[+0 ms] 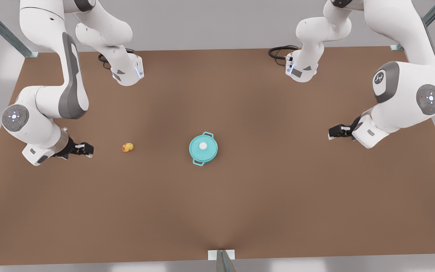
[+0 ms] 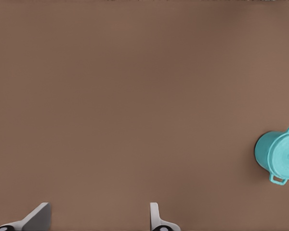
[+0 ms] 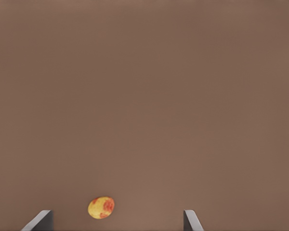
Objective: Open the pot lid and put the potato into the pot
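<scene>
Pot lid (image 1: 202, 146) on pot (image 1: 203, 159); right end effector (image 1: 85, 149) near potato (image 1: 127, 147)

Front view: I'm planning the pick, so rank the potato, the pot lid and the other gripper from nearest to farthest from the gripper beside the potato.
From the right gripper, at the front view's left:
1. potato, just beside it, toward the middle.
2. pot lid, closed on the pot, mid-table.
3. left gripper, waiting at the front view's right.
</scene>
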`<act>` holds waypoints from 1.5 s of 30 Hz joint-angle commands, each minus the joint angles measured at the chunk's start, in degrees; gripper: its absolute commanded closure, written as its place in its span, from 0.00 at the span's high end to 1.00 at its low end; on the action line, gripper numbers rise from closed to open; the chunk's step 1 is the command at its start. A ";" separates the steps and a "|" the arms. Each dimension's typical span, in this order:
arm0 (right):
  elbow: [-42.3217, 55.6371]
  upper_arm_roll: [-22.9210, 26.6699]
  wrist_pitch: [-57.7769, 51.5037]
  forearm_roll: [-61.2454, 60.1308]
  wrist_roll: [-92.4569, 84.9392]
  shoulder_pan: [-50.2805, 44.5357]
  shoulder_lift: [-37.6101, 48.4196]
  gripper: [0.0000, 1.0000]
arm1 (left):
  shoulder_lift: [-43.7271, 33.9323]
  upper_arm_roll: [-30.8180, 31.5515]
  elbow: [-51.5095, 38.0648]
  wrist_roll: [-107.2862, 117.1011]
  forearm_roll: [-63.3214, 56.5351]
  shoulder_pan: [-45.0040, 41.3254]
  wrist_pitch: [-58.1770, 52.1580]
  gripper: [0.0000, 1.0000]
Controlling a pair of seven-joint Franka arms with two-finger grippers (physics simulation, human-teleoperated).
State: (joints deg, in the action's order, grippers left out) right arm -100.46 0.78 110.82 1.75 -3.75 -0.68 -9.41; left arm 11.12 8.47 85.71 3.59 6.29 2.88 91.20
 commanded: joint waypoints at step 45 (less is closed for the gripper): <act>-36.29 0.09 40.87 2.20 66.59 -6.00 -1.22 1.00 | 43.73 4.10 -20.14 72.70 -25.89 -46.65 31.85 1.00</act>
State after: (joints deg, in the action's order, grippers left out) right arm -135.98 0.84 147.04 3.98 50.95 -6.74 -10.96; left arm 54.83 12.56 65.60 66.84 -19.19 -43.77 122.35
